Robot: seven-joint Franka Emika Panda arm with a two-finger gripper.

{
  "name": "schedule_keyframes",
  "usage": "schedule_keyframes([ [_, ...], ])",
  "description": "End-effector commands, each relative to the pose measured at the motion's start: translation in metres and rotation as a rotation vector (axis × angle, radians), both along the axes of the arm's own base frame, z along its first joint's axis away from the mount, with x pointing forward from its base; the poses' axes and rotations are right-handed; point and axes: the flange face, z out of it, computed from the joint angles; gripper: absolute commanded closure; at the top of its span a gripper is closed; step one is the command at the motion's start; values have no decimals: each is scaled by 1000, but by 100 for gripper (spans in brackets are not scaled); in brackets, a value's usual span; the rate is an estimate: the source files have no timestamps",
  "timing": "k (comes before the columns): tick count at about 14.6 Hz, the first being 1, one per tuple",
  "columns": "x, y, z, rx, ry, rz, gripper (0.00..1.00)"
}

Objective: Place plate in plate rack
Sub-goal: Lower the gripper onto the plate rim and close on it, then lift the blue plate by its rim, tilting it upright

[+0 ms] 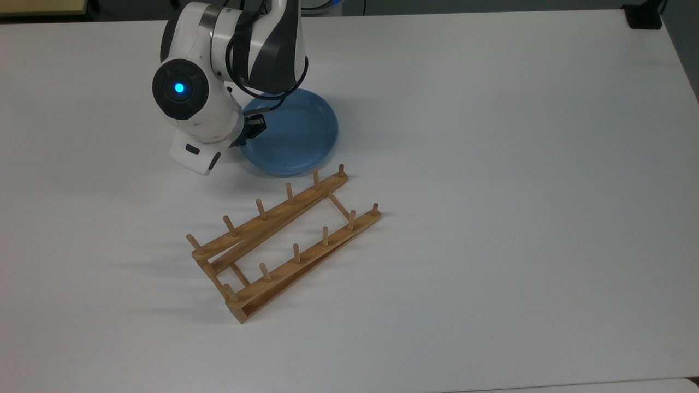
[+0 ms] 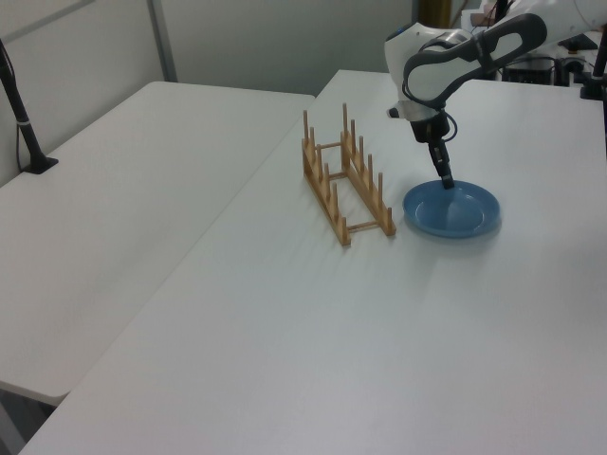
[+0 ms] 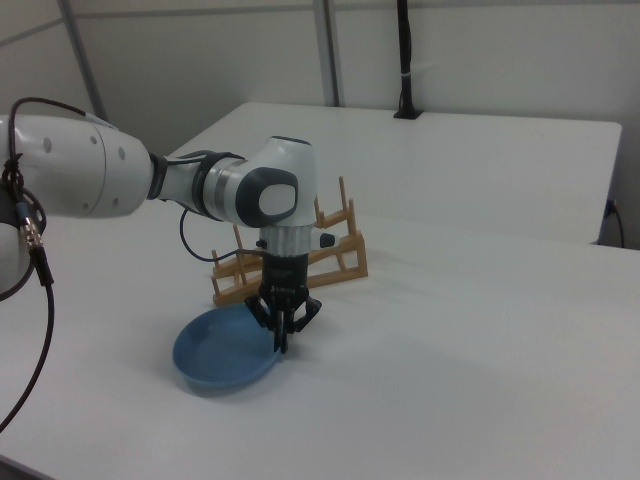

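The light-blue plate (image 1: pixel 297 139) lies flat on the white table, just beyond the far end of the wooden plate rack (image 1: pixel 284 240). My gripper (image 1: pixel 250 132) points down at the plate's rim on the top view's left side, mostly hidden under the arm there. In the right view the gripper (image 3: pixel 282 343) has its fingers pinched together on the rim of the plate (image 3: pixel 220 355), with the rack (image 3: pixel 330 258) behind it. In the left view the gripper (image 2: pixel 447 182) meets the far edge of the plate (image 2: pixel 455 210), right of the rack (image 2: pixel 346 175).
A black clamp block (image 1: pixel 643 16) sits at the table's corner in the top view's upper right. A black post (image 2: pixel 21 109) stands on the neighbouring table in the left view's left. Open white tabletop (image 1: pixel 519 191) stretches to the top view's right of the rack.
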Motion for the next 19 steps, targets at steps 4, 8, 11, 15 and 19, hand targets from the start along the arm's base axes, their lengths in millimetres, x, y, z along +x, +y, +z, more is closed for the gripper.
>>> schedule_keyframes([
  [4,-5,-39,104,-25,-155,74,100],
  [8,-4,-55,190,-74,-314,91,100],
  [11,10,-46,244,-155,-476,64,100],
  [15,18,22,293,-313,-650,54,100],
  [19,18,121,311,-532,-774,61,100],
])
